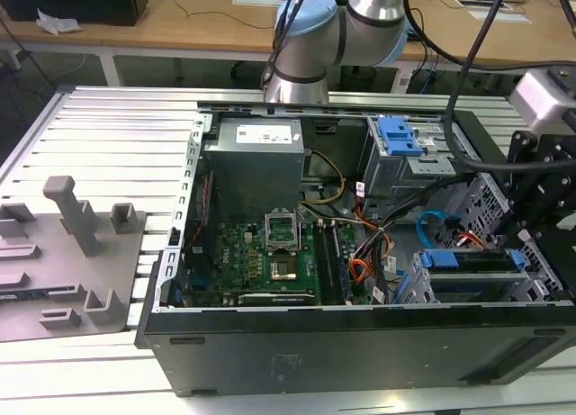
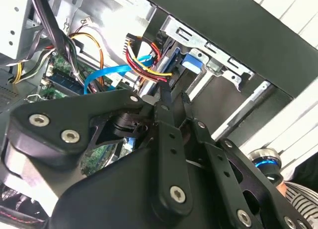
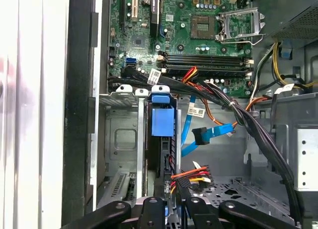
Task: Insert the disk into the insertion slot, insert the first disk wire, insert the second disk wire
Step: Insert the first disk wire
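Though off-task, motherboard (image 1: 261,253): well off to the exterior view's left of the disk (image 1: 468,260), reference only.
second disk wire (image 3: 202,135): light-blue flat cable; in the exterior view just to that view's left of the disk, arching above it; in the first wrist view plug end hanging loose beside the disk, apparently not mated.
disk: seated in the insertion slot (image 1: 432,291), silver body mostly hidden, blue carrier along the exposed edge; long axis lying left-right across the exterior view.
blue carrier tab (image 3: 163,120): at the disk end far from the gripper; long axis running from this tab straight toward the gripper.
first disk wire (image 3: 191,177): red, yellow and black bundle, ending at the disk end nearest the gripper; closest thing to the gripper in both wrist views.
gripper (image 2: 172,95): off the disk's end toward the exterior view's right, in line with the long axis; released or clamped on the plug: cannot tell.
key relation: disk dead ahead of the gripper along its own length, first disk wire between the two, second disk wire off to the side of the disk and apart from the gripper.
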Action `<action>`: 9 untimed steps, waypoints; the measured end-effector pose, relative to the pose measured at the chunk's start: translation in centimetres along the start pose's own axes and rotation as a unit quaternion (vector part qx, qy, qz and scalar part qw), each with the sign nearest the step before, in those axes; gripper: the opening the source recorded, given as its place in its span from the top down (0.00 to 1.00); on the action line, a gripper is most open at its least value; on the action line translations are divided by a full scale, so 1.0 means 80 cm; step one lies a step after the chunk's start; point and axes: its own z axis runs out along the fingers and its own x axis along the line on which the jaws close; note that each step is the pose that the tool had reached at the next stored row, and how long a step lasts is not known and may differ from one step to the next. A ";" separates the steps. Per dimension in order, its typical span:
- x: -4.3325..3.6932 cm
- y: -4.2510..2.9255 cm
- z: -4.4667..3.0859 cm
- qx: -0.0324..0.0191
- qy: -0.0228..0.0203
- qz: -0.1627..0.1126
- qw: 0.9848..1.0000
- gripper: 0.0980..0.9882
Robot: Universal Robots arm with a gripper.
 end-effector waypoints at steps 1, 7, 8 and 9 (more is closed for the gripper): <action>0.000 0.0002 -0.0044 0.000 0.000 0.000 1.000 0.84; -0.001 0.0016 -0.0276 0.000 0.000 0.000 1.000 0.84; -0.001 0.0016 -0.0282 0.000 0.000 0.000 1.000 0.84; -0.001 0.0016 -0.0284 0.000 0.000 0.000 1.000 0.84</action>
